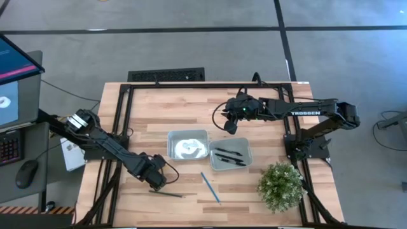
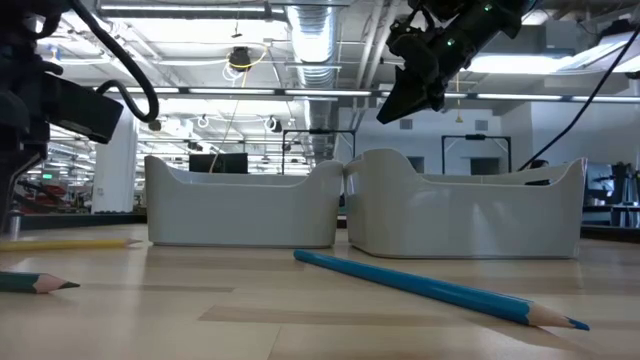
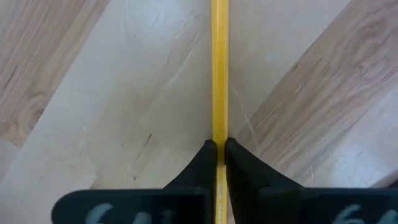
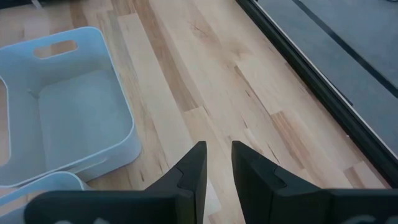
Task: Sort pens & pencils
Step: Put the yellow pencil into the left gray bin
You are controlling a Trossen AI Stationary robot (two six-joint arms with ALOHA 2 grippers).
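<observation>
Left tool [image 3: 219, 155] at seven o'clock clamps the slim yellow pencil [image 3: 219, 68] on the grained wooden worktop [image 1: 191, 114]; right tool [image 4: 217, 163], fingers slightly apart, hovers at one o'clock.

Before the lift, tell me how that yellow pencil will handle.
The yellow pencil looks thin, straight and stiff, so probably light. The left end effector pinches it around its middle, though it may still pivot. On the table it could roll.
</observation>
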